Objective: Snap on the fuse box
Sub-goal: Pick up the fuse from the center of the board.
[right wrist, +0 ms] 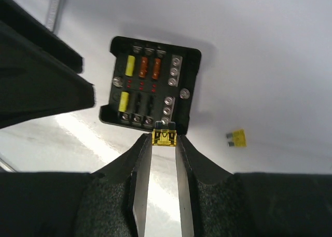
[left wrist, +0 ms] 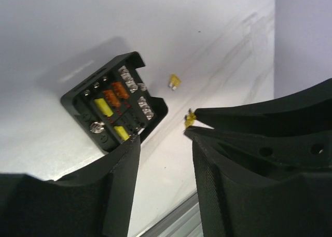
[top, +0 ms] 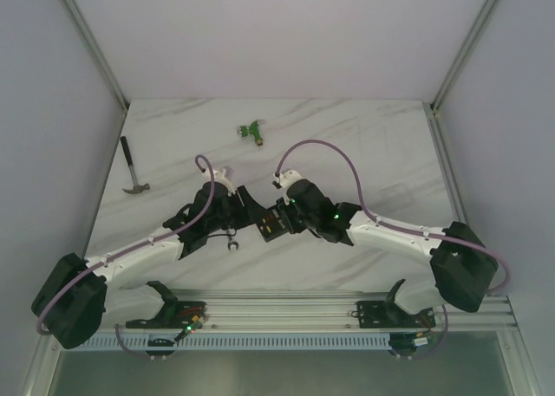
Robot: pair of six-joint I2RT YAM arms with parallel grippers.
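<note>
The fuse box (top: 276,221) is placed on the white marbled table (top: 364,145), between the two grippers. It is a small black square box of plastic, and its inside is open to view. In one half, two yellow fuses and two orange fuses are seen standing in slots, with small red marks between the rows. Along one side a row of silver screws is fixed, and more screw heads are seen along the neighbouring edge. The rim is raised around only part of the inside.

The right gripper (right wrist: 163,143) is held just beside the fuse box, at the edge with the screw heads. A yellow fuse (right wrist: 164,138) is pinched between its fingertips. This fuse is seen against the rim of the fuse box, but it cannot be told if the two are touching.

The left gripper (left wrist: 165,139) is held on the opposite side of the fuse box. Its fingers (left wrist: 119,180) are spread, and nothing is held between them. One fingertip is seen at a corner of the fuse box; contact cannot be told.

A loose fuse (right wrist: 238,138), also yellow, is lying flat on the table near the fuse box, off the side with the row of silver screws and apart from it. A green connector (top: 252,131) is lying well beyond the fuse box, towards the far edge of the table. A hammer (top: 133,175) is lying well apart from the fuse box, to the far left of it.
</note>
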